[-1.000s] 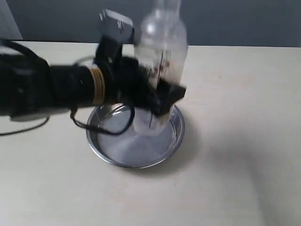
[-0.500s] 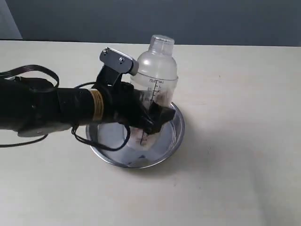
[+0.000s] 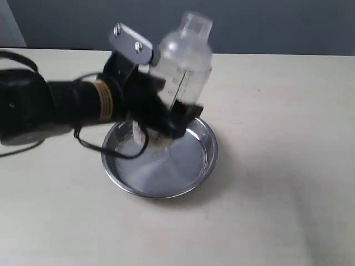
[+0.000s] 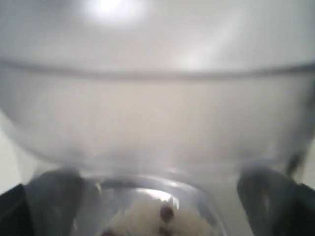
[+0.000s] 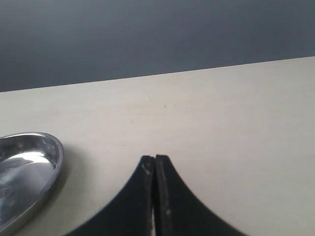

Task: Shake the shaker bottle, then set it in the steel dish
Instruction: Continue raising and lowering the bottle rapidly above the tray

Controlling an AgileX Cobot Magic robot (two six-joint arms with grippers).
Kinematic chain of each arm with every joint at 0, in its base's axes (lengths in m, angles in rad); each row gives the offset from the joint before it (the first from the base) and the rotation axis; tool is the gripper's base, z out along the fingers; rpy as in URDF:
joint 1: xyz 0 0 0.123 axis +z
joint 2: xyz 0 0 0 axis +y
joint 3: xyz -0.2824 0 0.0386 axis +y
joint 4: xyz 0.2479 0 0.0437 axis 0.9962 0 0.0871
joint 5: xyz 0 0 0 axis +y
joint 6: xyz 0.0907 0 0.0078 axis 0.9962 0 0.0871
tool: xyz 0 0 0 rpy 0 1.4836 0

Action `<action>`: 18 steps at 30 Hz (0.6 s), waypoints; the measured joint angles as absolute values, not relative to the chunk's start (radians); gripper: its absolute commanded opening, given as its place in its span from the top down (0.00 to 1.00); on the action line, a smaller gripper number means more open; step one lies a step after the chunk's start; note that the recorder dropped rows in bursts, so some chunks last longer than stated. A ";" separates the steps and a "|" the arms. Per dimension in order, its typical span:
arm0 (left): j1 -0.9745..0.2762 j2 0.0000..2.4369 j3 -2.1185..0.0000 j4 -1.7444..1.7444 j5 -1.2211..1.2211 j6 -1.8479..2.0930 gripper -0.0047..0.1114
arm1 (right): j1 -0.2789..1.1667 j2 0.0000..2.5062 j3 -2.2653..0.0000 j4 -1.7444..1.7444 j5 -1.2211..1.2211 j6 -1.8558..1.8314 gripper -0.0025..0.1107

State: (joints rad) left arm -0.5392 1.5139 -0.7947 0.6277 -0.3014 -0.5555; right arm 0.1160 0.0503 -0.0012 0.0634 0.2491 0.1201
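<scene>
Left hand (image 3: pixel 165 119) grips tilted, blurred, frosted shaker bottle (image 3: pixel 183 61).

One bottle (image 3: pixel 183 61), upper centre of the exterior view. One dish (image 3: pixel 161 195), at centre just below it. One table (image 3: pixel 277 166), filling the lower frame. Two grippers: the left gripper (image 3: pixel 169 113) at centre of the exterior view, and the right gripper (image 5: pixel 155 169), seen only in the right wrist view. One arm (image 3: pixel 50 105) at left. The grains (image 4: pixel 147 221) are too blurred to count.
</scene>
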 measured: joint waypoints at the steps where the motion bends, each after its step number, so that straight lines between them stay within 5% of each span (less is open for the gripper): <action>1: -0.539 1.480 -0.840 0.615 -0.313 -0.531 0.96 | 0.116 0.050 -0.001 0.063 0.249 0.120 0.99; 5: -0.541 1.418 -0.902 0.519 -0.362 -0.504 0.96 | 0.116 0.050 -0.001 0.063 0.249 0.120 0.99; 11: -0.544 1.602 -0.709 0.475 -0.397 -0.497 0.96 | 0.116 0.050 -0.001 0.063 0.249 0.120 0.99; 18: -0.549 1.434 -0.909 0.462 -0.439 -0.460 0.96 | 0.116 0.050 -0.001 0.063 0.249 0.120 0.99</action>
State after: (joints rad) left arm -0.5491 1.4344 -0.9087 0.4615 -0.4387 -0.4600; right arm 0.1160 0.0503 -0.0012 0.0634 0.2491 0.1201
